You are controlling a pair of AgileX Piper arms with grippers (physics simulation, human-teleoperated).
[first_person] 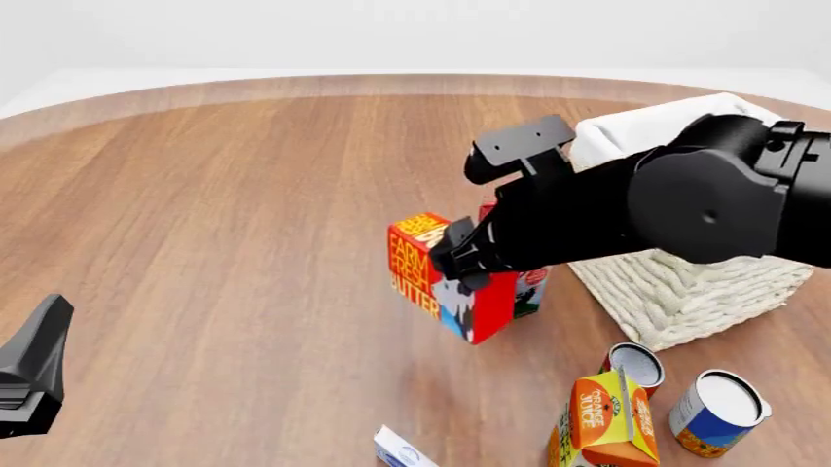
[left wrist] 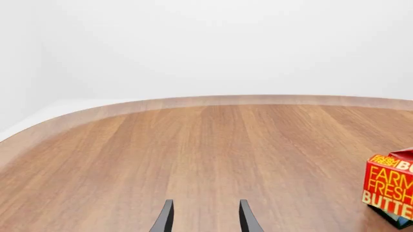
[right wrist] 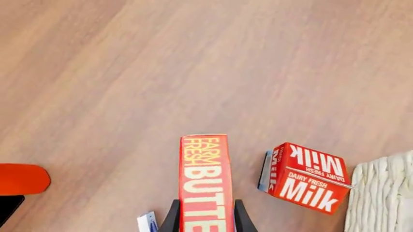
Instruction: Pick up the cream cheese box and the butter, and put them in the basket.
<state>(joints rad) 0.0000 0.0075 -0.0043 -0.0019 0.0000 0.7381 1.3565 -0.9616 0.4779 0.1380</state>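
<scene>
Fingers (right wrist: 173,218) of our right gripper (right wrist: 205,220) were closed on the butter (right wrist: 205,181), whose red face read "FARM FRESH BUTTER" in yellow; in the front view the box looked raised off the bench (first_person: 234,224), just left of the basket (first_person: 688,282). Beside it stood a red carton (right wrist: 304,176) lettered "DAIRY FRESH Milk". Our left gripper (left wrist: 204,217) hung spread apart, holding nothing. We saw the cream cheese box (first_person: 400,449) at the bench's near edge.

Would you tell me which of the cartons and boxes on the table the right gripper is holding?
The butter, the red box with yellow "BUTTER" lettering, sits between the right gripper fingers. The milk carton stands free beside it, near the basket.
</scene>
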